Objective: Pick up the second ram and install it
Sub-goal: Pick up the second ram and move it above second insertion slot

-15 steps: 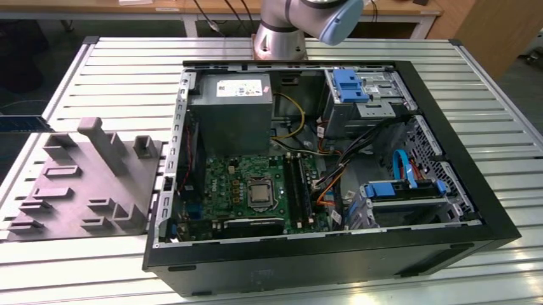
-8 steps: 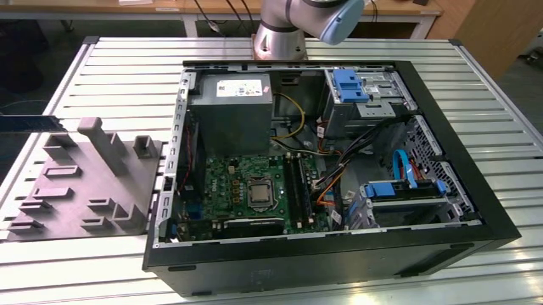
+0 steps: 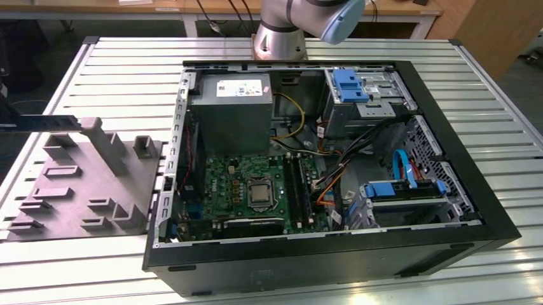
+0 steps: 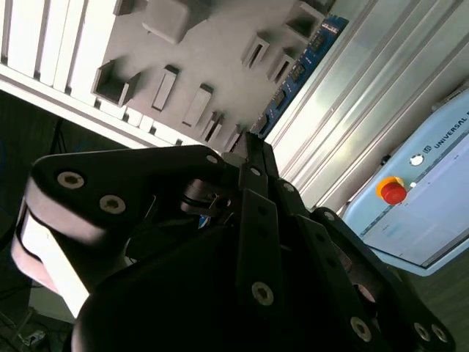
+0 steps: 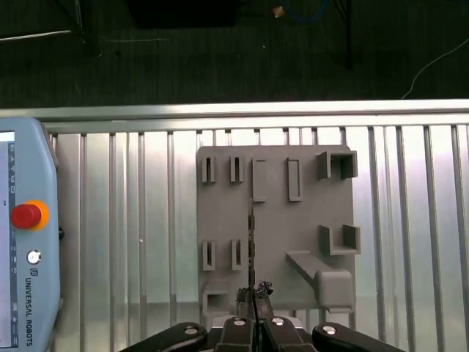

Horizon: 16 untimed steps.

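1. The gripper [image 4: 253,145] has its jaws closed on one end of the second ram [image 4: 299,70], so the blue strip juts straight ahead.
2. Beyond it lies the grey slotted holder [image 5: 293,227].
3. Farther off, the computer case [image 3: 322,267] lies open, its motherboard [image 3: 246,184] exposed, I judge for installation.

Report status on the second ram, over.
Gripper: jaws shut on the second ram. Ram edge-on above the grey fixture. No obstruction visible.
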Motion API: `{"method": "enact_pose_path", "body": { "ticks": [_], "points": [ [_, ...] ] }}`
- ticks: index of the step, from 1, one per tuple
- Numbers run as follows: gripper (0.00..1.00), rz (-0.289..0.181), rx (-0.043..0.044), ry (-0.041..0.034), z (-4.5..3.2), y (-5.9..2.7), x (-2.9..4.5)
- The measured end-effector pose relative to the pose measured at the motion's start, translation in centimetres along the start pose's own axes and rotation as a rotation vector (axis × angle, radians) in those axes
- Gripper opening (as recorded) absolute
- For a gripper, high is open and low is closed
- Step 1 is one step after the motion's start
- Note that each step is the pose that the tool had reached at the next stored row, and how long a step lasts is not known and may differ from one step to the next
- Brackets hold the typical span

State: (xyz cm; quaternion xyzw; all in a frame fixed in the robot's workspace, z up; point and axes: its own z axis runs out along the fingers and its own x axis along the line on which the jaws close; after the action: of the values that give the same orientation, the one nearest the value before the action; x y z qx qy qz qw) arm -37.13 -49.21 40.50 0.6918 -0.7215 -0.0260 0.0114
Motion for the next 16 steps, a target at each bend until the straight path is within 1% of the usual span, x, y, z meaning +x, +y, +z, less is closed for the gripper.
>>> {"method": "enact_pose_path", "body": {
  "ticks": [4,10,16],
  "points": [
    [0.12,0.0,-0.0001,0.0,-0.07,-1.28,-0.06],
    [0.12,0.0,0.0,0.0,-0.19,-3.62,-0.16],
    [0.12,0.0,0.0,0.0,-0.3,-5.64,-0.24]
  ]
}}
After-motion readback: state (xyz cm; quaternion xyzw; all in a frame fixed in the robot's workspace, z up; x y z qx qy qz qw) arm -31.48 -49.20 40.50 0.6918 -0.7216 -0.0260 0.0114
